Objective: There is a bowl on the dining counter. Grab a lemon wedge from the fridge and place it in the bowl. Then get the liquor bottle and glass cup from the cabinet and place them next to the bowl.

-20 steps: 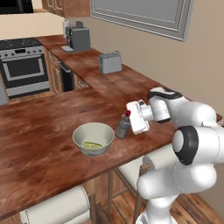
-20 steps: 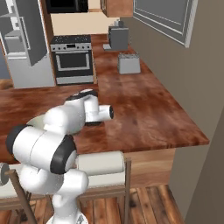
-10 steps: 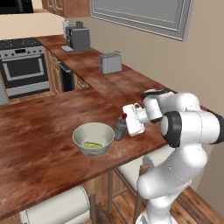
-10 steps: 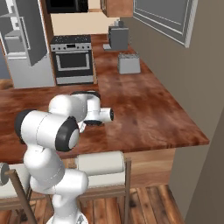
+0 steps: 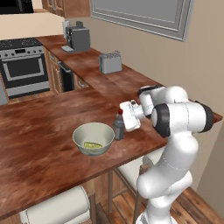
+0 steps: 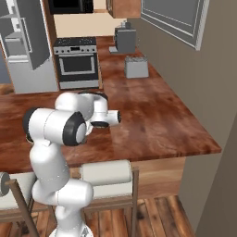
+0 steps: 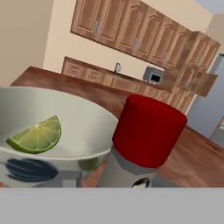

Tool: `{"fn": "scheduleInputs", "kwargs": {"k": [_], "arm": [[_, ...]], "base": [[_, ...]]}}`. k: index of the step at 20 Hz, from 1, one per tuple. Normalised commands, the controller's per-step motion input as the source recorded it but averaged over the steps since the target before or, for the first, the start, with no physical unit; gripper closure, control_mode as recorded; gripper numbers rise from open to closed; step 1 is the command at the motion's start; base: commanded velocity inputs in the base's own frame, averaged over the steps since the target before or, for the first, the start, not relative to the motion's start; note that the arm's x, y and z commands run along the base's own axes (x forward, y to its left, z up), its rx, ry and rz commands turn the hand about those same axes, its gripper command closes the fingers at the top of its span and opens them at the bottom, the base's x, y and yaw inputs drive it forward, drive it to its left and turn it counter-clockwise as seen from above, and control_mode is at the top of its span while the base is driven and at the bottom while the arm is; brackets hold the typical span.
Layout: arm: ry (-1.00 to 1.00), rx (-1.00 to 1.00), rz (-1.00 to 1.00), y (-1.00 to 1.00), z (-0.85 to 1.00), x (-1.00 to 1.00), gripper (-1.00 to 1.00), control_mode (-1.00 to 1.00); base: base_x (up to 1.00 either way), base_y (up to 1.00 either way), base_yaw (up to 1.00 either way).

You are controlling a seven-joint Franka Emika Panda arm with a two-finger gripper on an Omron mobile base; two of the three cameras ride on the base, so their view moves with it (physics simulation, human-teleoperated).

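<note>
While the liquor bottle stands on the dining counter just beside the bowl holding the lemon wedge, I cannot tell my gripper's opening.

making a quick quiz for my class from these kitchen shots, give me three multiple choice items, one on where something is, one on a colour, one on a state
1. Where does the liquor bottle stand?
A. beside the bowl on the dining counter
B. on the stove
C. inside the bowl

2. What colour is the bottle's cap?
A. blue
B. red
C. white

3. What is the state of the bowl?
A. upside down
B. holding a glass cup
C. upright with a lemon wedge in it

Answers:
1. A, the left base view shows the bottle upright on the wood right next to the bowl.
2. B, the hand view shows the cap plainly red.
3. C, the wedge lies inside the open bowl in the hand view.
</note>
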Motion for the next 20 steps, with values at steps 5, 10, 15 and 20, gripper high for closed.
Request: {"fn": "scheduleInputs", "kwargs": {"k": [5, 10, 15, 20], "arm": [[0.0, 0.0, 0.0, 0.0, -0.26, 0.06, -1.0, -1.0], [0.0, 0.0, 0.0, 0.0, -0.06, -0.07, -1.0, -1.0], [-0.01, 0.0, 0.0, 0.0, 0.03, -0.19, -1.0, -1.0], [-0.02, 0.03, 0.0, 0.0, 0.24, -0.03, -1.0, -1.0]], "base": [[0.0, 0.0, 0.0], [0.0, 0.0, 0.0], [0.0, 0.0, 0.0], [0.0, 0.0, 0.0]]}}
